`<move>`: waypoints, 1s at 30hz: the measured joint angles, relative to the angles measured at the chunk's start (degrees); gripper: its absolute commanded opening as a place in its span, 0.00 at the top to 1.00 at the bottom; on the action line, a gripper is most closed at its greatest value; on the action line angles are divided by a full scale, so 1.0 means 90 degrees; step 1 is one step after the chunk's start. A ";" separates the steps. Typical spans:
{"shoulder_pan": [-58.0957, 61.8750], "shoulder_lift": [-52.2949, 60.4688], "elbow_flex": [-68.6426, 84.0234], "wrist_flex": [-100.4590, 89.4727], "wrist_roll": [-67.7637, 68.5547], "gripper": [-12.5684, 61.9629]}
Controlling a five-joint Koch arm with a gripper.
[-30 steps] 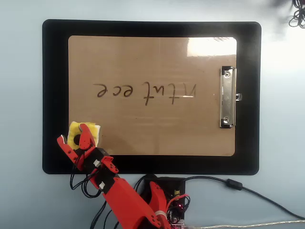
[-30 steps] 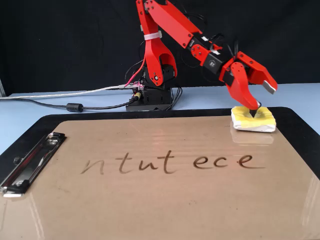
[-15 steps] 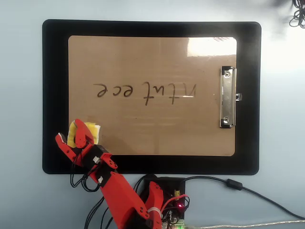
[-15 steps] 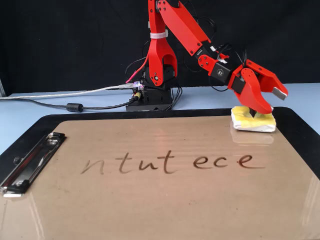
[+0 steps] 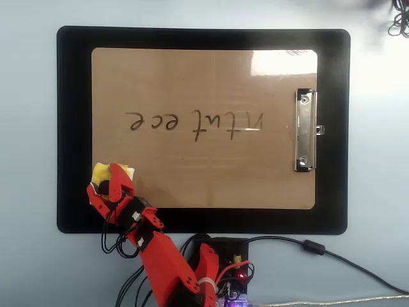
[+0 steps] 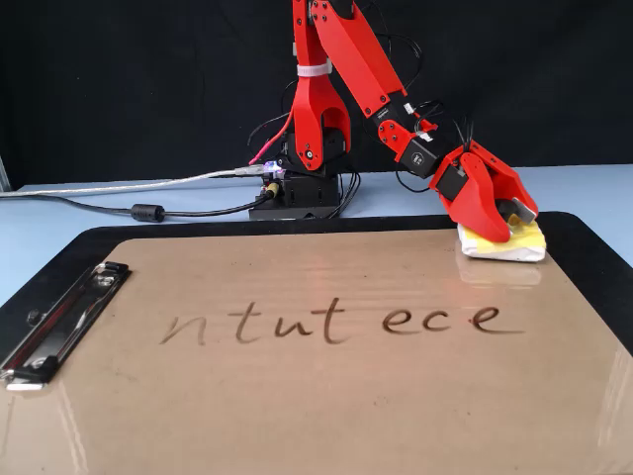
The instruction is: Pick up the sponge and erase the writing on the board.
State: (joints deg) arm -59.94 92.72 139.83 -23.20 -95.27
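Partly hidden: sponge [image 6: 516, 240] under red tool [image 6: 504, 230]; jaw gap unclear.

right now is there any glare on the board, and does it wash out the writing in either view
In the overhead view, a bright white glare patch sits on the board at its top corner near the clip, above the writing, which stays sharp. In the fixed view, the glossy board mirrors the gripper and sponge faintly; the writing is fully legible.
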 measured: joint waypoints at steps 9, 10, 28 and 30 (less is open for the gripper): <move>0.0000 -0.1270 -0.0020 -0.1729 0.0029 0.39; 0.0000 -0.1318 -0.0020 -0.1855 0.0039 0.39; 0.0283 -0.2197 -0.0469 -0.2539 0.0566 0.57; 0.0322 -0.2148 -0.0391 -0.2549 0.0596 0.60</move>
State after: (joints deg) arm -57.04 73.39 136.32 -46.14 -89.91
